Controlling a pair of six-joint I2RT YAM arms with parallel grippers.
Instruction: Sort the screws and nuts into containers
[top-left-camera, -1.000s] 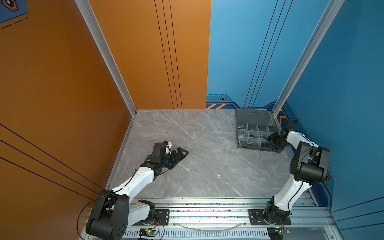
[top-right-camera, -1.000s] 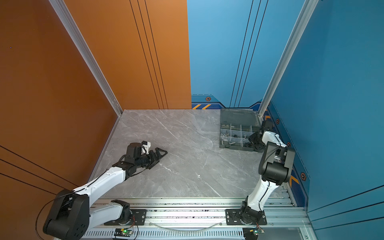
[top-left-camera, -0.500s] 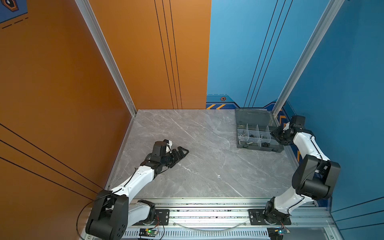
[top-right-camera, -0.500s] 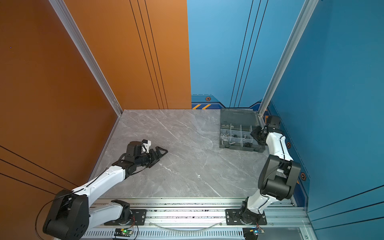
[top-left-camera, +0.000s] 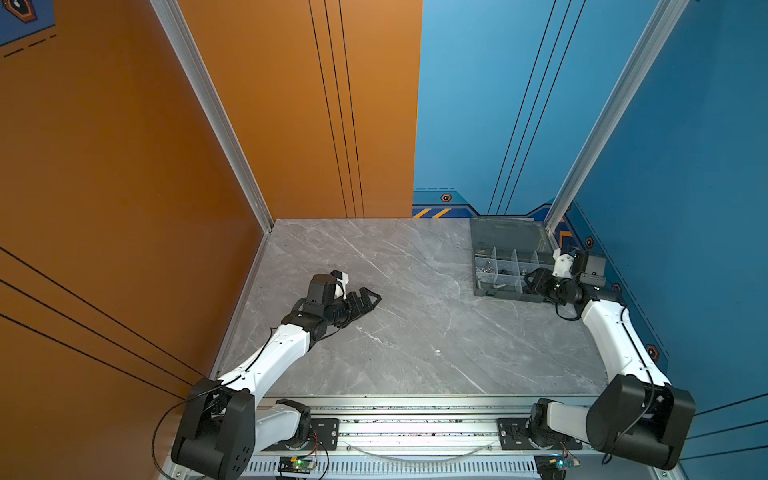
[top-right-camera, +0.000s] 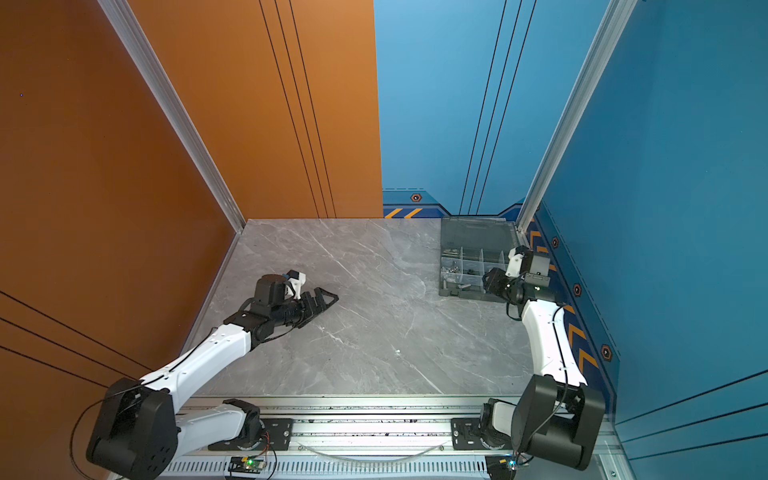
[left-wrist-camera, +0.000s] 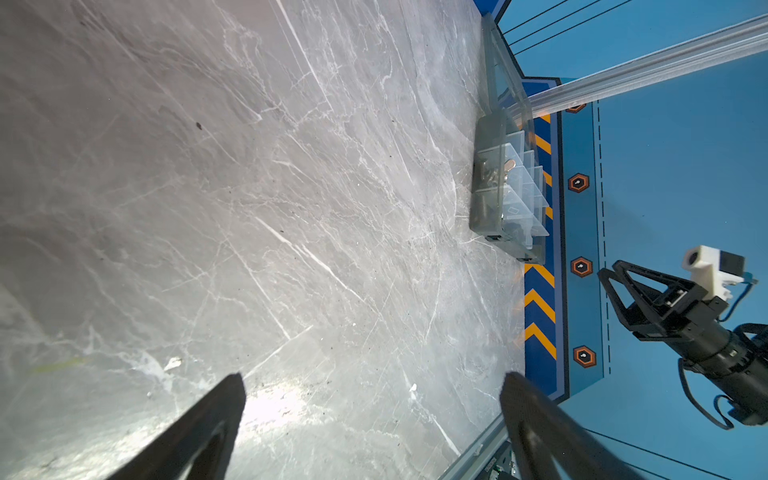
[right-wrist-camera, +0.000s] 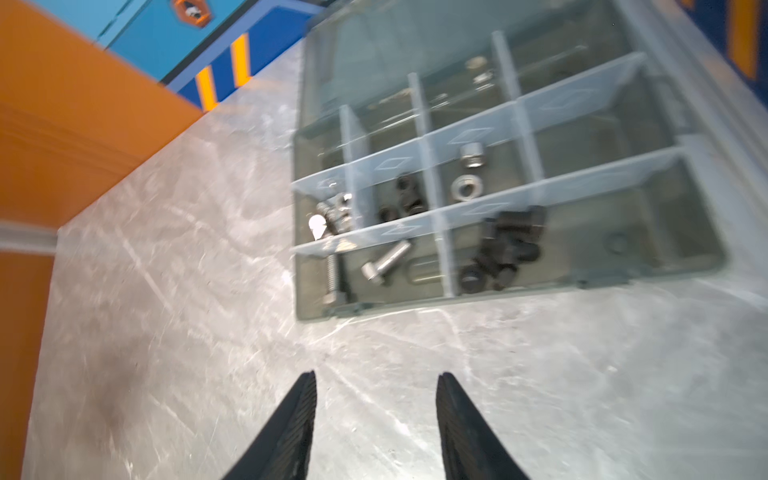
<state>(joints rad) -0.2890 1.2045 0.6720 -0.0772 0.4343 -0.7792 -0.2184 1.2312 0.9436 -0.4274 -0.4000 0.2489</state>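
Our right tool (right-wrist-camera: 376, 380) hangs with its black jaws apart and nothing between them. In the right wrist view its tips show against bare surface, just short of the near wall of the smoky-grey translucent plastic organiser box (right-wrist-camera: 415, 305). In both top views the tool sits by that box's near right corner.

Clear plastic dividers (right-wrist-camera: 469, 137) split the box into compartments. In the nearest row, silver hex-head screws (right-wrist-camera: 386, 264) lie in the left one and matte black screws (right-wrist-camera: 505, 249) in the next. In the row behind, going from the left, are silver wing nuts (right-wrist-camera: 332, 216), black hex nuts (right-wrist-camera: 405, 199) and silver nuts (right-wrist-camera: 469, 189).

The box occupies the far right corner. Its hinged lid (top-left-camera: 505, 232) lies open toward the far wall, and its right edge runs close to the blue right wall (top-left-camera: 685, 208), so we see little room on that side.

The grey marble-patterned surface (top-left-camera: 415, 340) is bare left of the box and nearer to us. Our left tool (top-left-camera: 368, 298) rests low at the left, jaws wide apart and empty, well apart from the box.
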